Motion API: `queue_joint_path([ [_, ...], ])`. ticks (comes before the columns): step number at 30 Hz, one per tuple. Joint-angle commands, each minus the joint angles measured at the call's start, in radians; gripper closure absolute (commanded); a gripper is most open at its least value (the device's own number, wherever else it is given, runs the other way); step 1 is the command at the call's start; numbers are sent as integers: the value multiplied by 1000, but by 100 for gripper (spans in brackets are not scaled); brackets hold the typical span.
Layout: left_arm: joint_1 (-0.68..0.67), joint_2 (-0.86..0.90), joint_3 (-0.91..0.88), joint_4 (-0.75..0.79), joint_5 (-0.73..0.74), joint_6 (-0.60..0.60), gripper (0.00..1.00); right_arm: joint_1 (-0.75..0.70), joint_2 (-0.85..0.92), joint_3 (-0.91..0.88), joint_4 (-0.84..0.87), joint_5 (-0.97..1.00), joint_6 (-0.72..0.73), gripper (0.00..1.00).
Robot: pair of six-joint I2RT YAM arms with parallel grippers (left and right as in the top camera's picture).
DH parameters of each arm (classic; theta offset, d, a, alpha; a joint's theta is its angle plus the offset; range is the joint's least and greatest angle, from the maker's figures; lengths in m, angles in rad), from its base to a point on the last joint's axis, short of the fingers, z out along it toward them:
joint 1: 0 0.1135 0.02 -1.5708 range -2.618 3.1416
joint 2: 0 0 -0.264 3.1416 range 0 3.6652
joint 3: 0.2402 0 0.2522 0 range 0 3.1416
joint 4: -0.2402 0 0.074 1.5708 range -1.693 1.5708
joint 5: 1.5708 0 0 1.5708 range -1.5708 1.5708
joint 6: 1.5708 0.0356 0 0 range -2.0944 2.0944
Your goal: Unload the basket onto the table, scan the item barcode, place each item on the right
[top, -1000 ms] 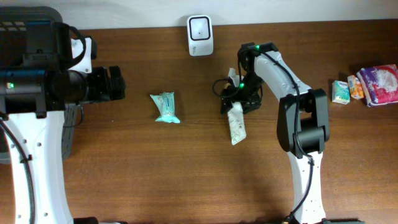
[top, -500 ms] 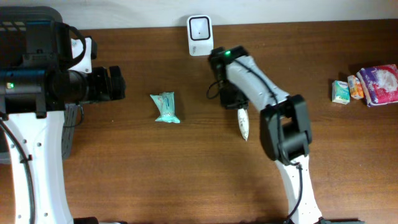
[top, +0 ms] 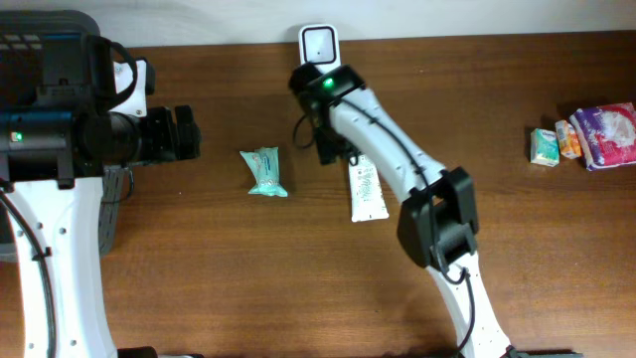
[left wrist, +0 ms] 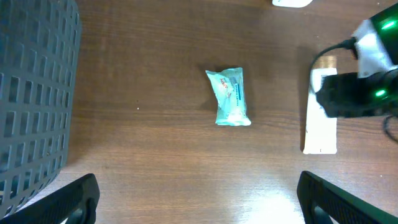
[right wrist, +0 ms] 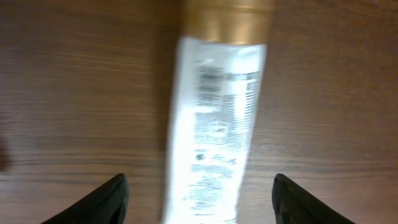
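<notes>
Now the right arm has swung left since a second ago, its wrist just in front of the scanner (top: 319, 43), and the tube (top: 366, 191) has shifted left with it, lying on the table (top: 497, 278) right of the teal packet (top: 264, 171). Its long axis runs nearly front to back, gold cap toward the scanner, crimped end toward the front edge. The right gripper (right wrist: 199, 196) is open astride the tube without touching it, and the left gripper (left wrist: 199, 202) is wide open.

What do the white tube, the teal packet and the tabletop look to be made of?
White tube: likely soft plastic; smooth printed body, flattened end, metallic-looking gold cap. Teal packet: probably plastic film; glossy, crinkled, crimped ends. Table: wood or wood-look laminate; brown grain, slight sheen.
</notes>
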State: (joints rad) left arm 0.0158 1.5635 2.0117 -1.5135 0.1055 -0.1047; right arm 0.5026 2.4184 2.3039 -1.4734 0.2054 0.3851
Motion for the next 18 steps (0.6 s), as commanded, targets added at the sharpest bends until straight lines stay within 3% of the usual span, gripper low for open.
queue_joint_path([
  [1, -2, -3, 2, 2, 11, 12, 1, -152, 5, 0, -9, -246, -218, 32],
  [3, -2, -3, 2, 2, 11, 12, 1, -245, 10, -7, -14, -518, -414, 23],
  [5, -2, -3, 2, 2, 11, 12, 1, -334, 12, -62, -19, -778, -602, 21],
  [10, -2, -3, 2, 2, 11, 12, 1, -351, 12, -317, 121, -823, -643, 22],
  [11, -2, -3, 2, 2, 11, 12, 1, -351, 12, -375, 171, -857, -643, 30],
  [13, -2, -3, 2, 2, 11, 12, 1, -350, 12, -411, 200, -869, -642, 59],
  [18, -2, -3, 2, 2, 11, 12, 1, -326, 12, -460, 277, -939, -639, 75],
])
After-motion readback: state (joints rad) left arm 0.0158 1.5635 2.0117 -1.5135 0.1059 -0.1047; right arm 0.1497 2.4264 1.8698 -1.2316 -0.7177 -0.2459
